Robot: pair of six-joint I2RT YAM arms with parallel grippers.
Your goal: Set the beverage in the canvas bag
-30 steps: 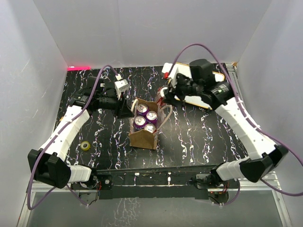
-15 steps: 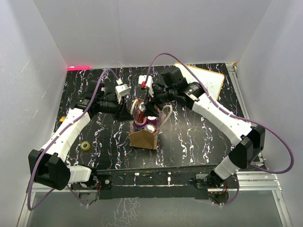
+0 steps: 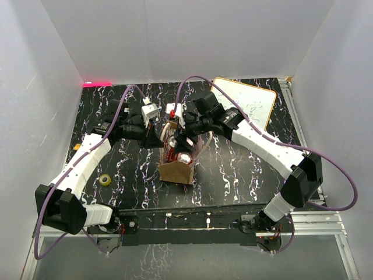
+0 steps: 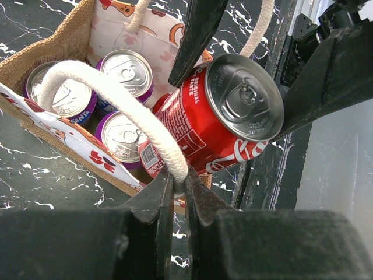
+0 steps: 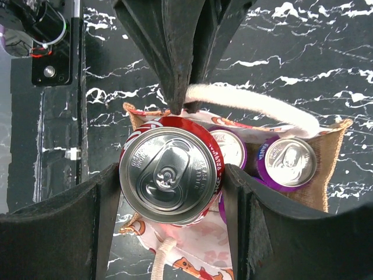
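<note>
The tan canvas bag point(image 3: 176, 170) stands mid-table with three purple cans point(image 4: 125, 70) inside. My left gripper point(image 3: 155, 139) is shut on one pale rope handle point(image 4: 116, 99) and holds it out to the bag's left; its jaws point(image 4: 178, 185) pinch the rope. My right gripper point(image 3: 178, 139) is shut on a red cola can point(image 3: 172, 148) and holds it by the sides over the bag's near-left corner, its base down in the opening. In the right wrist view the can's top point(image 5: 171, 175) sits between my fingers point(image 5: 99, 221), above the bag's wall point(image 5: 327, 178).
A white board point(image 3: 247, 105) lies at the back right. A small yellow tape roll point(image 3: 105, 179) lies at the front left. A red light strip point(image 3: 98, 83) glows at the back left corner. White walls enclose the table on three sides.
My right arm moved left from the bag's back right corner, carrying the red can, and lowered it into the opening. My left gripper has just closed on the handle.
</note>
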